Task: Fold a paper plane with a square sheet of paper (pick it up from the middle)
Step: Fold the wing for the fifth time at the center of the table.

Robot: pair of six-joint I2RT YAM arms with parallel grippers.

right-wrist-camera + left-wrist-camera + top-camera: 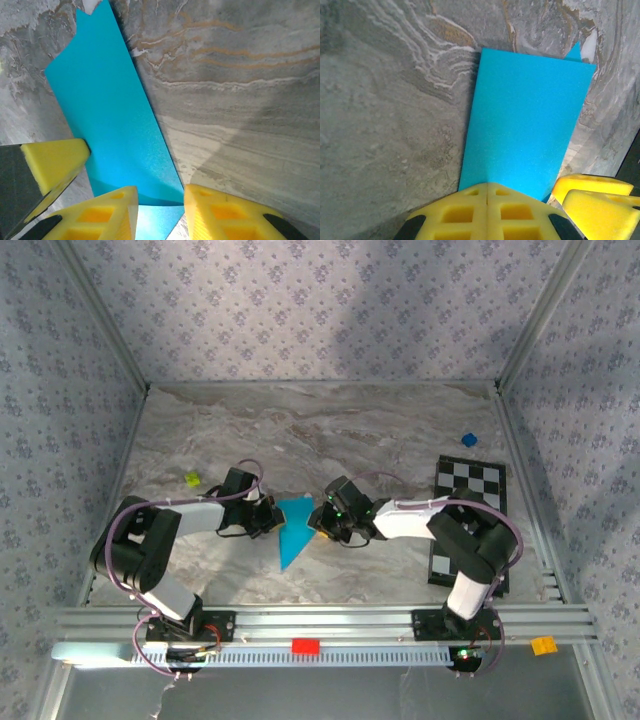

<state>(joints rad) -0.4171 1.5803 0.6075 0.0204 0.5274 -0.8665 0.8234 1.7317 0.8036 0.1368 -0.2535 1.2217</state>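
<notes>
Both arms meet at mid-bench [400,430], where the cyan-blue sheet of paper [293,530] lies folded into a long tapering wedge, its point toward the near edge. My left hand [268,516] sits at the sheet's left edge, its yellow fingers [467,196] pressed together with no gap. The paper runs under their tips, and I cannot tell whether any of it is pinched. My right hand [322,521] stands spread open at the opposite edge, its fingers [215,200] on either side of a corner of the sheet. I judge this to be one of the lengthwise creases of the plane. To do it well, I would let the left hand pin the layers flat. The right hand should close on the top layer alone and carry it over slowly, and I would line the edges up before pressing the crease.
</notes>
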